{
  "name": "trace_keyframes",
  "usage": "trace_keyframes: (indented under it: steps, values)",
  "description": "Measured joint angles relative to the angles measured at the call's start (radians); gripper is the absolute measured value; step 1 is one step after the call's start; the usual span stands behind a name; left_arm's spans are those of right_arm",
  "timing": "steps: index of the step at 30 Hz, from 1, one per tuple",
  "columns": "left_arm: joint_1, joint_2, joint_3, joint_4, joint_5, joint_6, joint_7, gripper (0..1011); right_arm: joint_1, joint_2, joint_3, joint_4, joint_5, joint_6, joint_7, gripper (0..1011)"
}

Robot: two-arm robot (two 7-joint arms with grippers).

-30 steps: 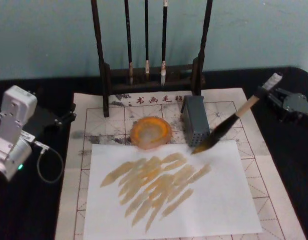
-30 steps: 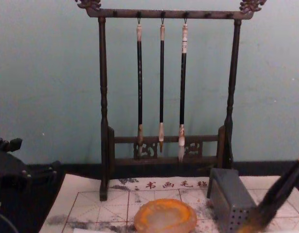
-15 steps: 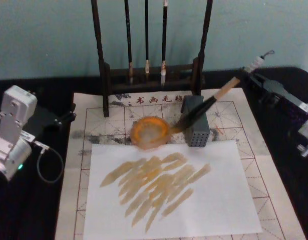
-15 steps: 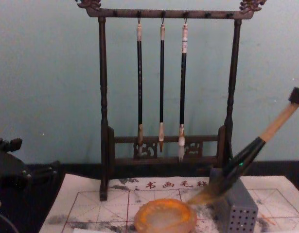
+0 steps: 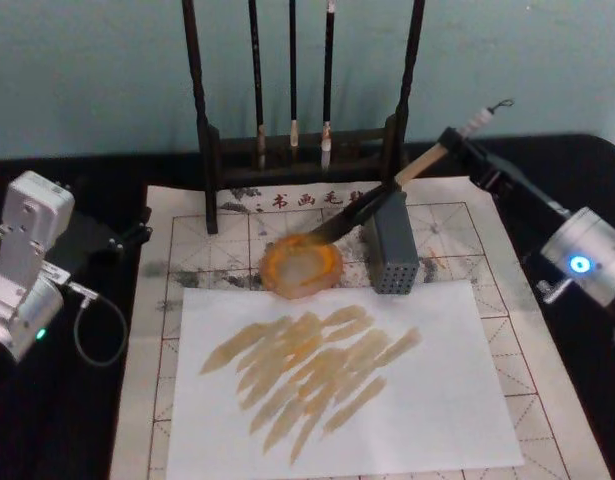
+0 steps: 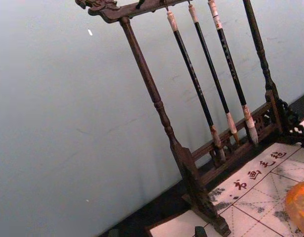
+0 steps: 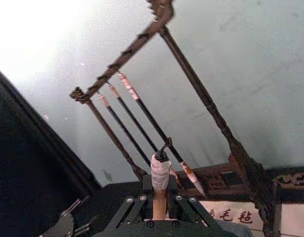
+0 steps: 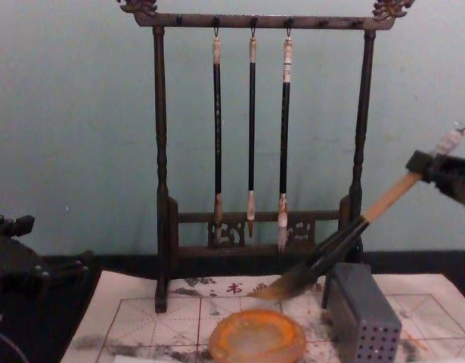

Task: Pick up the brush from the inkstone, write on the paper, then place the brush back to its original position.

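Clamped near its white looped cap by right hand point(image 5: 452, 145): brush point(image 5: 372, 203), pale handle, black ferrule, dark brown-tipped bristles slanting down above inkstone point(image 5: 301, 266). Parked leftward: left hand point(image 5: 125, 238), grip unreadable.

White-cased arms point(image 5: 25, 262), black right end effector point(image 5: 452, 152)

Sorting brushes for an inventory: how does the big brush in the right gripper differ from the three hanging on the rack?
Build: the brush has a pale wooden handle, thick black ferrule and dark bristles; the hanging brushes are thin, black-shafted, with pale tips. Pose: the brush is tilted, held by the right gripper, bristles near the inkstone; the hanging brushes hang upright from the rack. All point bristles downward.
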Motion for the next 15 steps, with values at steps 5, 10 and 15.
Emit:
trace_keyframes:
  steps: [5, 10, 15]
  values:
    - [0.0, 0.0, 0.0, 0.0, 0.0, 0.0, 0.0, 1001, 0.017, -0.037, -0.012, 0.045, 0.009, 0.0, -0.027, 174]
    - [0.0, 0.0, 0.0, 0.0, 0.0, 0.0, 0.0, 1001, 0.032, -0.075, -0.018, 0.095, 0.028, 0.003, -0.048, 174]
    - [0.0, 0.0, 0.0, 0.0, 0.0, 0.0, 0.0, 1001, 0.042, -0.099, -0.019, 0.131, 0.055, 0.021, -0.053, 174]
